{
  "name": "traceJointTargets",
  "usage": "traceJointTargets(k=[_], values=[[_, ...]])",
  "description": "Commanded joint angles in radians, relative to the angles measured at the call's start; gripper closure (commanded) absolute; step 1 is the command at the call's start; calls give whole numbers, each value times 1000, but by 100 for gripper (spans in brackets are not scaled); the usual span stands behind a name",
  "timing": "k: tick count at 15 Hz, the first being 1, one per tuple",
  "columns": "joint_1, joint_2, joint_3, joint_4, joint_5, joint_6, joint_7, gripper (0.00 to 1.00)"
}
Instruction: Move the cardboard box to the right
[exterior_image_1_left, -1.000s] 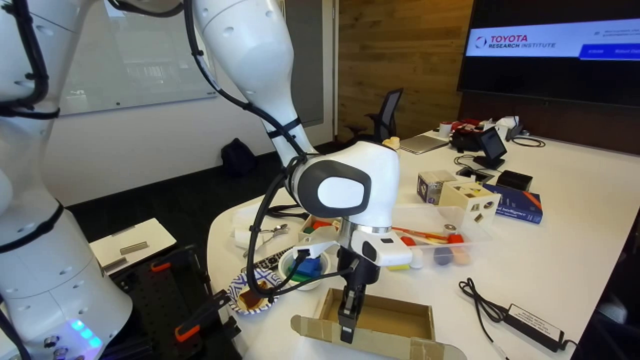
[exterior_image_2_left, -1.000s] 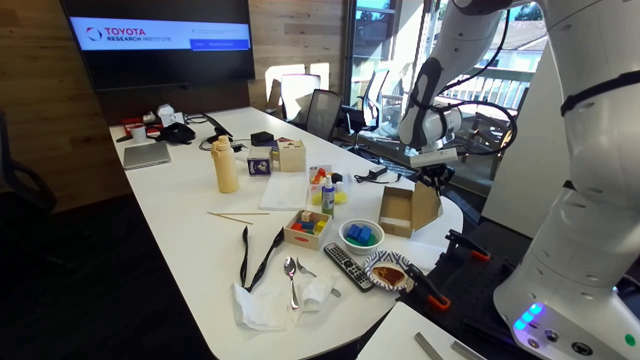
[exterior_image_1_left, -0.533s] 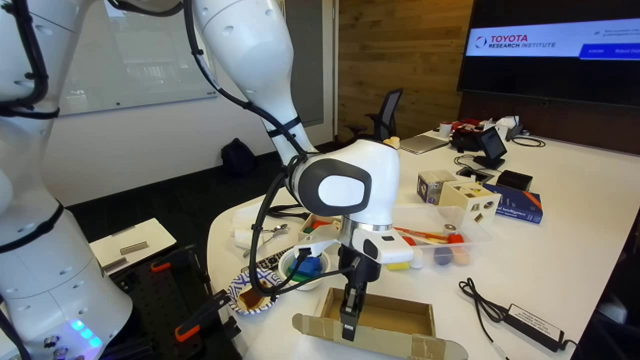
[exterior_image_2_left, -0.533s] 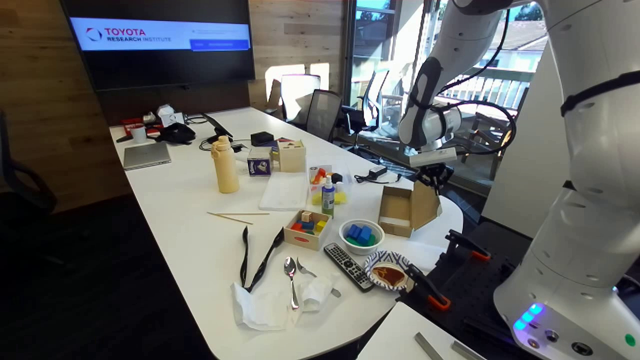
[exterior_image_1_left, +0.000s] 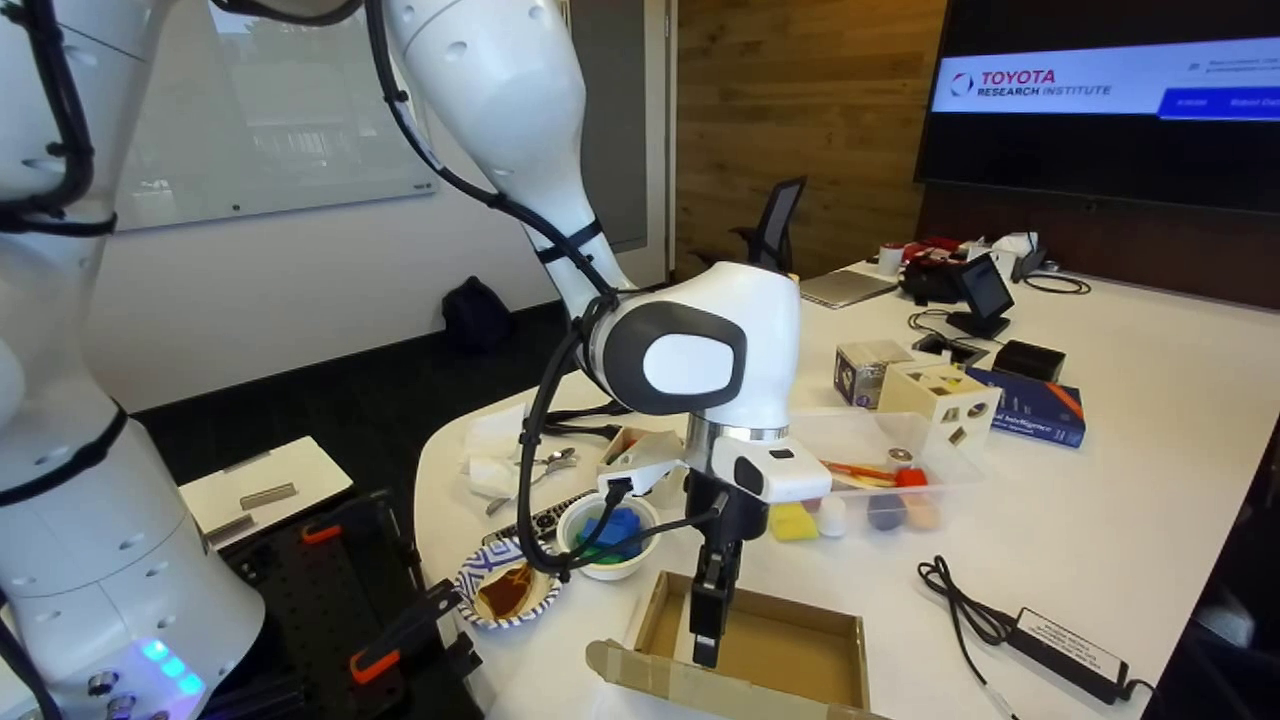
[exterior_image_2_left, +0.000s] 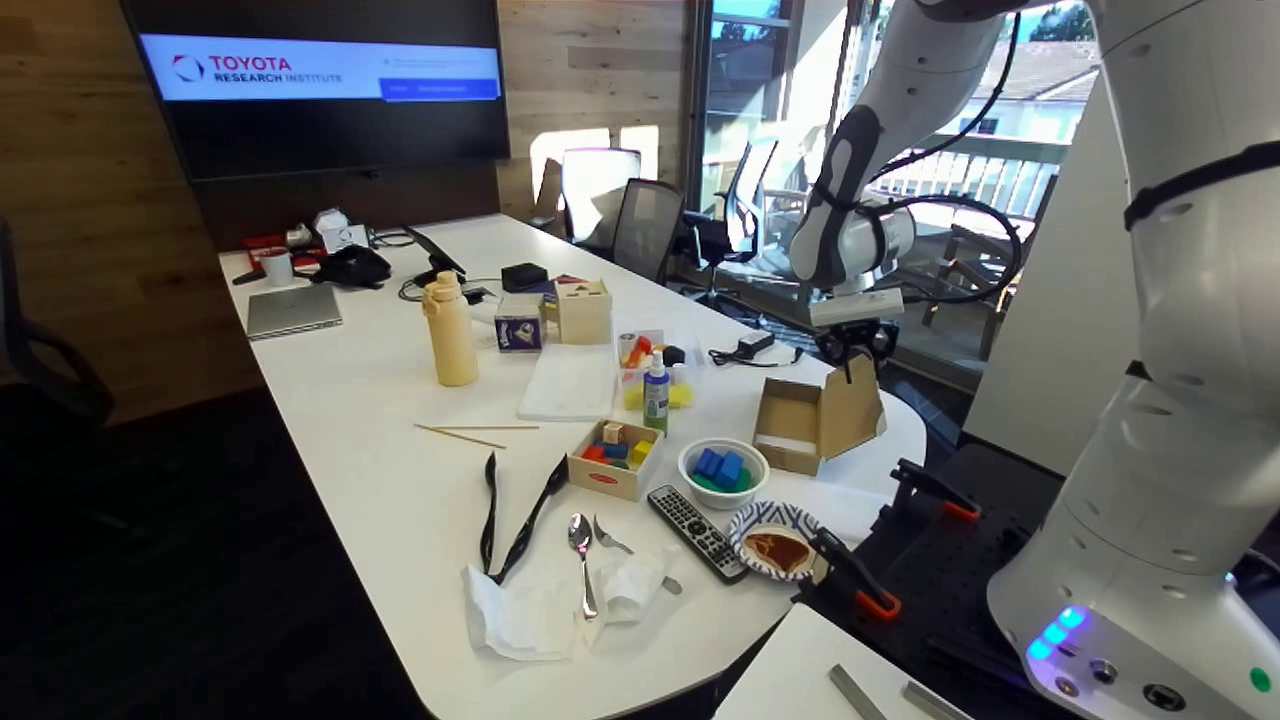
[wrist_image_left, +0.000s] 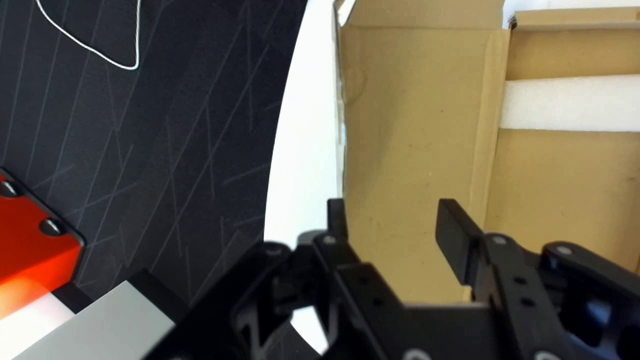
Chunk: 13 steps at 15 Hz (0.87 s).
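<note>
At the rounded end of the white table, the cardboard box lies open, lid folded outward. Parted, empty jaws hang over it; squarely straddling the outer edge before gripping should limit creasing.

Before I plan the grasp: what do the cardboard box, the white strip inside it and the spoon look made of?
Cardboard box: matte tan-brown cardboard, from the straight fold creases; whether corrugated, I can't tell.
White strip: probably foam, going by its matte, fine-grained face in the wrist view.
Spoon: likely polished metal, shiny with bright highlights; which metal is unclear.
</note>
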Motion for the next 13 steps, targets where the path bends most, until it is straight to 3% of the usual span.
traceJointTargets(k=[1, 4, 7, 13], values=[[-7, -79, 5, -36, 0, 11, 4, 19], [-6, -190, 11, -82, 18, 29, 9, 0], [-17, -291, 33, -97, 19, 68, -24, 0], [-88, -410, 173, -88, 151, 48, -199, 0]])
